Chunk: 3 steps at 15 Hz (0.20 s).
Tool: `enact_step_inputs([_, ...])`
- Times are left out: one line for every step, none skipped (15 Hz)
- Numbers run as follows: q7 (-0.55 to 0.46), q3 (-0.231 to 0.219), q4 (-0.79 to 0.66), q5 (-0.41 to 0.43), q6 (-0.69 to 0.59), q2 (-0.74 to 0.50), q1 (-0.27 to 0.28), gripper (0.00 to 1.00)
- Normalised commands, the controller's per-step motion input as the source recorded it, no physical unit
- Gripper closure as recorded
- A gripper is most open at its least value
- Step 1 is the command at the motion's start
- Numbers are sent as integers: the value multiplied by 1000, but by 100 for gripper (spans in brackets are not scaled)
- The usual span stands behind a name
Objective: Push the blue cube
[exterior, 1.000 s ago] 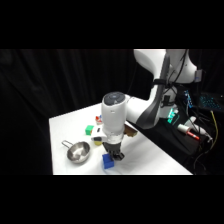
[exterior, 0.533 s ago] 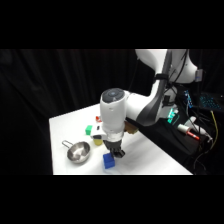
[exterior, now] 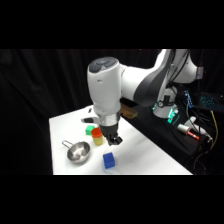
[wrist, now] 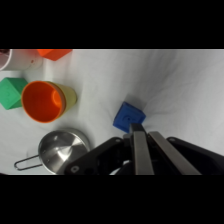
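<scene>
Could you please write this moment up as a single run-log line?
task: push blue cube | gripper: just above cube, fingers together | contact: cannot tell | nearby: steel bowl, orange cup, green block | surface: white table

a robotics lab, by the look of it: white robot arm (exterior: 150, 82) reaching over a white table (exterior: 150, 155), black curtain (exterior: 45, 85) hung behind, bench of electronics with glowing green lights (exterior: 172, 116) and loose cables (exterior: 202, 135) off to the side.
</scene>
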Motion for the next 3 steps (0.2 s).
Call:
enact_step_inputs([43, 12, 155, 11, -337, -260, 3, 95])
enact_step_inputs([26, 20, 151, 13, -311, -243, -6, 96])
enact_step_inputs([38, 23, 151, 41, -305, -213, -20, 95])
